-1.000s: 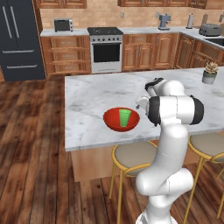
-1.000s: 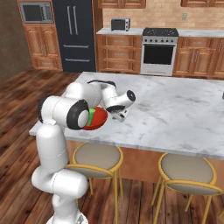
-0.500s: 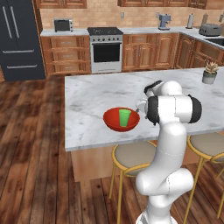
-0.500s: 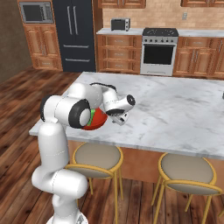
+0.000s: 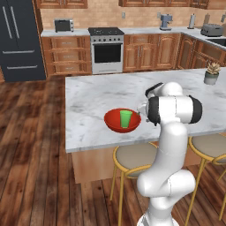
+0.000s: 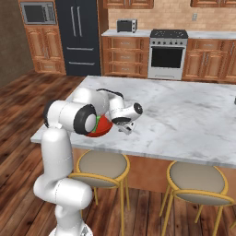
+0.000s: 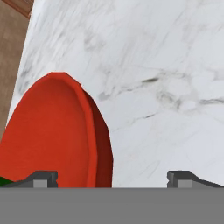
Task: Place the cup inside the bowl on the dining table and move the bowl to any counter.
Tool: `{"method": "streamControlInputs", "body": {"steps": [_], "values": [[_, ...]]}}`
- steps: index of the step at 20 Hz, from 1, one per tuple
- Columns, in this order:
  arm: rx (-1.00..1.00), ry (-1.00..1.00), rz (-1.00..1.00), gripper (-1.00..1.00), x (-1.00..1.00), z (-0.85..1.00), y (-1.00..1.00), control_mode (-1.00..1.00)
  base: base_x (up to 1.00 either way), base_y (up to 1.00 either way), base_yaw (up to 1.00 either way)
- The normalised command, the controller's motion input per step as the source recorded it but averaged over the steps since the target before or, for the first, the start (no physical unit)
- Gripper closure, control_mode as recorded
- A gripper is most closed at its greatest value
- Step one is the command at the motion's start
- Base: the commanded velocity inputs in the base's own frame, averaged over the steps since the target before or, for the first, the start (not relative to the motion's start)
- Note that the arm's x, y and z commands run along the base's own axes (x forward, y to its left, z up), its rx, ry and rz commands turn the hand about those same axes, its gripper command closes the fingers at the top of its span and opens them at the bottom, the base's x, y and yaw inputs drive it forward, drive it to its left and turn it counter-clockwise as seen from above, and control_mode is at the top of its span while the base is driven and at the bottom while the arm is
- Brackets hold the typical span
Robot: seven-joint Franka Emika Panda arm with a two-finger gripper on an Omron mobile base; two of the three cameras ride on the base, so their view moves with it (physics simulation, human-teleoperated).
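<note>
At the far left of the left base view, a dark refrigerator (image 5: 20,39) is standing against the wall, with a toaster oven (image 5: 64,25) sitting on the wall counter (image 5: 66,33) beside it and a steel range (image 5: 106,49) to its right. In front of these, the dining table (image 5: 95,95) is stretching across the room as a marble worktop. The red bowl (image 5: 115,123) is resting near the worktop's near edge, and the green cup (image 5: 126,118) is standing upright inside it. Just to the right of the bowl, the gripper (image 5: 142,111) is hovering low over the marble; in the hand view its fingertips (image 7: 43,178) are standing wide apart, one over the bowl's inside and the other over bare marble, so the bowl's rim is lying between them. Whether either finger is touching the bowl cannot be told. Further right, a potted plant (image 5: 211,73) is sitting on the worktop, well apart from the bowl. Round stools (image 5: 132,155) are tucked under the near edge. In the right base view, the arm's elbow is covering much of the bowl (image 6: 102,126), and the gripper (image 6: 125,129) is pointing down beside it.
</note>
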Motion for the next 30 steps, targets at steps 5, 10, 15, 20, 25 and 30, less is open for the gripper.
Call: {"method": "streamControlInputs", "body": {"steps": [5,10,15,20,25,30], "values": [[0.0,0.0,0.0,-1.0,0.0,0.0,0.0,-1.0,0.0,0.0,0.0],[0.0,0.0,0.0,-1.0,0.0,0.0,0.03,-1.0,0.0,0.0,0.0],[0.0,0.0,0.0,-1.0,0.0,0.0,0.19,-1.0,0.0,0.0,0.0],[0.0,0.0,0.0,-1.0,0.0,0.0,0.23,-1.0,0.0,0.0,0.0],[0.0,0.0,0.0,-1.0,0.0,-0.05,0.11,-1.0,0.0,0.0,0.0],[0.0,0.0,0.0,-1.0,0.0,-0.07,0.04,-1.0,0.0,0.0,0.0]]}}
